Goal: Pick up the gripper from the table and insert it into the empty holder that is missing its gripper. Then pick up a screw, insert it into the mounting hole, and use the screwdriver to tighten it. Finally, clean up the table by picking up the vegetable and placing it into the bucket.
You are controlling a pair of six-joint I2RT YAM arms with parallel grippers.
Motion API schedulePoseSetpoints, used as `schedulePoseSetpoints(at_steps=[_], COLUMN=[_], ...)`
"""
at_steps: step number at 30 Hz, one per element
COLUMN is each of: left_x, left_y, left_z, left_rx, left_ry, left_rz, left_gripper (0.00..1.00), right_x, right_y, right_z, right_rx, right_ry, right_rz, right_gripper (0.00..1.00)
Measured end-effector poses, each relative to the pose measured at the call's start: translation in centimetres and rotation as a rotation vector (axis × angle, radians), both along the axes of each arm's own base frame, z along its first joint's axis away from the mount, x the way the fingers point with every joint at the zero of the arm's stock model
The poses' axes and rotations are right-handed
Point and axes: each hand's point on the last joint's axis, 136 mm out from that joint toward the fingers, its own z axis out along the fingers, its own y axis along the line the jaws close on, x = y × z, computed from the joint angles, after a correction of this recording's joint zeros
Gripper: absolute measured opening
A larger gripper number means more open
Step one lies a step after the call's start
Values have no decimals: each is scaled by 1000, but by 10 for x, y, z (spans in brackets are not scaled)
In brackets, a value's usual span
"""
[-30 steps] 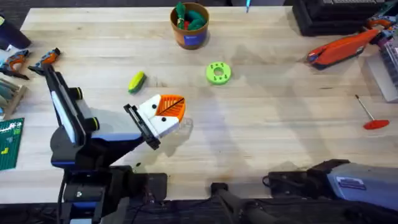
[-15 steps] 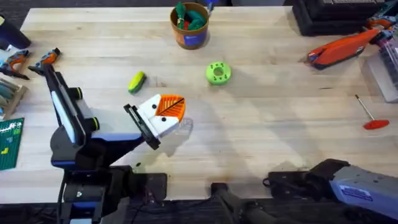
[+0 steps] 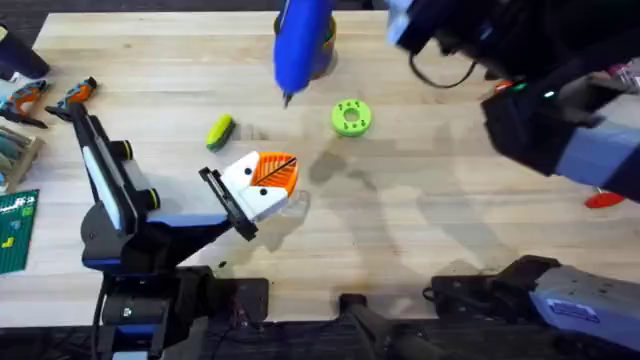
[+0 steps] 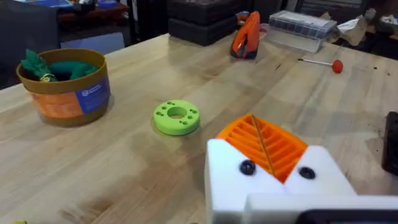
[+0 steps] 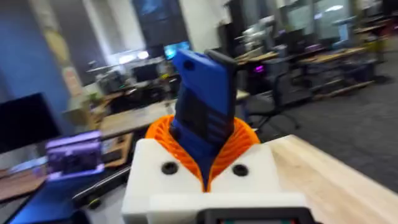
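the left gripper (image 3: 268, 185) is resting low over the near part of the wooden counter (image 3: 420, 230), its white blocks pressed together around the orange ribbed pads (image 4: 264, 144), with nothing visible between them. just beyond it the vegetable (image 3: 219, 132), yellow-green and oblong, is lying on the bare wood, a little apart from the gripper tip. to the right of the vegetable a lime-green disc (image 3: 350, 117) with holes is sitting flat; in the left wrist view the same disc (image 4: 176, 117) is lying between the gripper and the bucket (image 4: 65, 87). the bucket, orange-brown with a bluish label, is standing upright at the far side of the counter with green items inside it, and in the overhead view the screwdriver is covering most of it.

the right arm (image 3: 560, 130) is reaching high across the far right of the counter, appearing large and dark under the camera. the right gripper (image 5: 205, 163) is clamping the screwdriver (image 3: 300, 45), its orange pads squeezing the blue body, as the right wrist view shows. overhead, the screwdriver is hanging above the bucket with its thin metal bit pointing down toward the counter. at the right edge a red-handled tool (image 3: 604, 199) is lying partly hidden by the arm.
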Motion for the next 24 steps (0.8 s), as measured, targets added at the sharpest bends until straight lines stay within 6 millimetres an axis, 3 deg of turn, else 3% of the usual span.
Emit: schedulePoseSetpoints(at_steps=[9,24], left_x=[0,0], left_y=[0,0], left_z=[0,0], left_rx=[0,0], left_ry=[0,1], left_rz=[-1,-3], left_gripper=[5,5], right_x=[-37,-70], right_y=[43,70], right_z=[-12,-31], right_rx=[23,-42], right_ry=[-61,-177], right_rz=[192,303], right_gripper=[26,26])
